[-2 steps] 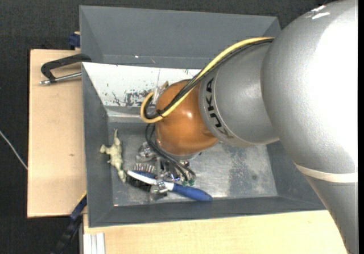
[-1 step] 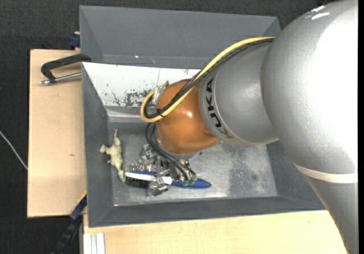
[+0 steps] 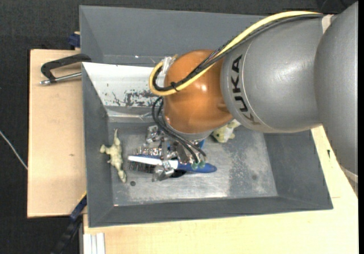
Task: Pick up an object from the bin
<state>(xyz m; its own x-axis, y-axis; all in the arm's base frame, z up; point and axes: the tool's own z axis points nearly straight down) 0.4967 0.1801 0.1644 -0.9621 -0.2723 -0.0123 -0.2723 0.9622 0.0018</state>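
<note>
While the gripper [image 3: 168, 155] sits low on the bin [image 3: 256, 174] floor, left of centre, it is right on top of a brush [image 3: 203, 168]. The blue handle pokes out to the right and white bristles show to the left, so that looks like the thing in play. Open or closed? I cannot tell. The metal parts and cables under the orange cover [image 3: 193, 94] tangle together from up here, and nothing can be called gripped. A pale toy dinosaur [image 3: 116, 156] lies near on the left, apart from the brush, and a small pale thing [image 3: 226, 132] peeks out behind the arm. To do this well, I'd say close across the brush's narrow handle, not along it, and near its middle so it doesn't tip. Then lift straight up, clear of the dinosaur. The risk, as I judge it, is that a thin handle lying flat slips out against the metal floor.
</note>
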